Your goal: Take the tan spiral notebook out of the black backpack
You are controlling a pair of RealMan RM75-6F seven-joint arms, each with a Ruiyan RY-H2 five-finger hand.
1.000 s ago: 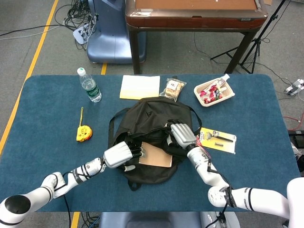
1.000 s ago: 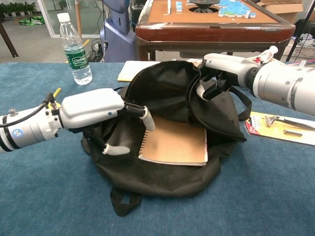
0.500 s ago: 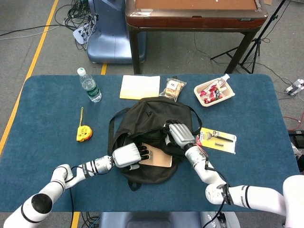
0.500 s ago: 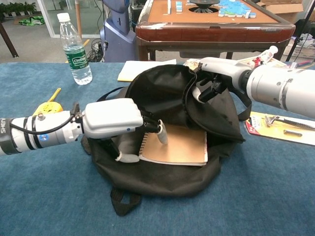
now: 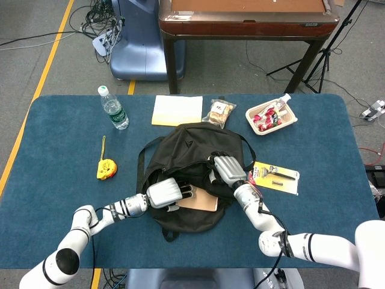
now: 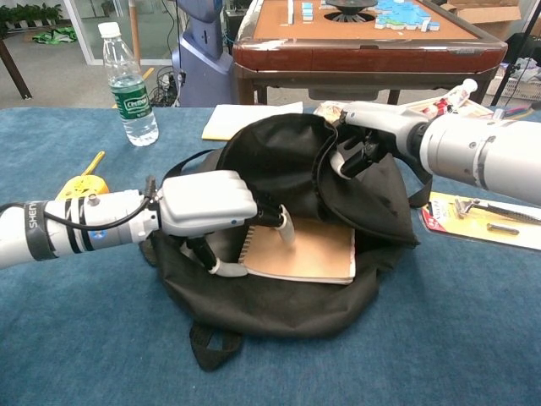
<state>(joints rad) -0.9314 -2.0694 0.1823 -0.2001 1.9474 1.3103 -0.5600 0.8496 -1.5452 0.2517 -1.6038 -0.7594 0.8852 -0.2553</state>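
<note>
The black backpack [image 5: 180,150] [image 6: 279,152] lies mid-table with its mouth open toward me. Inside the mouth lies the tan spiral notebook [image 5: 203,200] [image 6: 308,251], flat, with its spiral on the left. My left hand [image 5: 168,192] [image 6: 207,201] reaches into the opening from the left. Its fingers [image 6: 285,228] rest on the cover near the spiral, and the thumb [image 6: 226,269] touches the notebook's near-left corner. The notebook is not lifted. My right hand [image 5: 225,170] [image 6: 368,127] grips the bag's upper flap at the zipper edge and holds it up.
A water bottle [image 5: 113,108] [image 6: 127,85] and a yellow tape measure [image 5: 106,169] [image 6: 80,184] sit to the left. Behind the bag lie a pale pad [image 5: 177,110], a snack bag [image 5: 219,112] and a tray of sweets [image 5: 271,116]. A razor pack [image 5: 275,176] [image 6: 486,218] lies at right.
My left hand has moved right, into the bag's mouth, and its fingers now lie on the notebook. The right hand keeps the flap raised, and the notebook has not shifted.
</note>
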